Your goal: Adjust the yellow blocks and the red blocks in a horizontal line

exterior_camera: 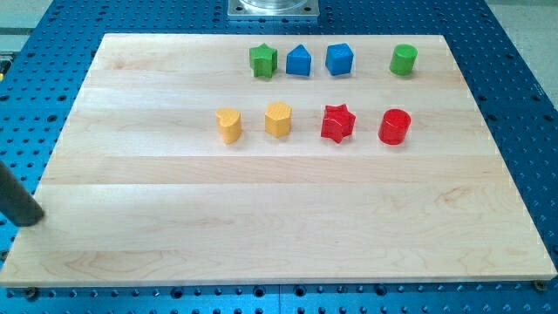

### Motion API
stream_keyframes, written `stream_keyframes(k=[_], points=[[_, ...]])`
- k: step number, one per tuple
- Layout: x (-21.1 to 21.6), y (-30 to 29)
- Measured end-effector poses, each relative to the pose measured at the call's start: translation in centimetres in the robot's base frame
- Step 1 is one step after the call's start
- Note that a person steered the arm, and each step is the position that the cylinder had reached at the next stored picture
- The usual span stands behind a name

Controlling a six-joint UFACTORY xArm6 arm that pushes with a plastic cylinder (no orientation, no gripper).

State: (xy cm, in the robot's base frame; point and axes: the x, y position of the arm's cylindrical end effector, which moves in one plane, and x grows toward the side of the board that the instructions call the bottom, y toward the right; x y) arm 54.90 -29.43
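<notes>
My tip sits at the view's far left, right at the left edge of the wooden counter, well apart from every block; I carry no claw, only a bare dark rod, so nothing is held and nothing is touched.

Across the middle of the counter four blocks stand in a row, each apart from its neighbours: the yellow heart block at the left; the yellow hexagon block next; then the red star block; then the red cylinder block at the right; the four lie at nearly one height, the hexagon a touch nearer the view's top.

Above them, near the view's top edge, runs a second row: the green star block; the blue triangle block just beside it; the blue cube-like block; the green cylinder block further right.
</notes>
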Motion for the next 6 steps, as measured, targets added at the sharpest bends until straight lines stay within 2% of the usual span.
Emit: stream_keyframes(k=[6], points=[[0.19,0.35]])
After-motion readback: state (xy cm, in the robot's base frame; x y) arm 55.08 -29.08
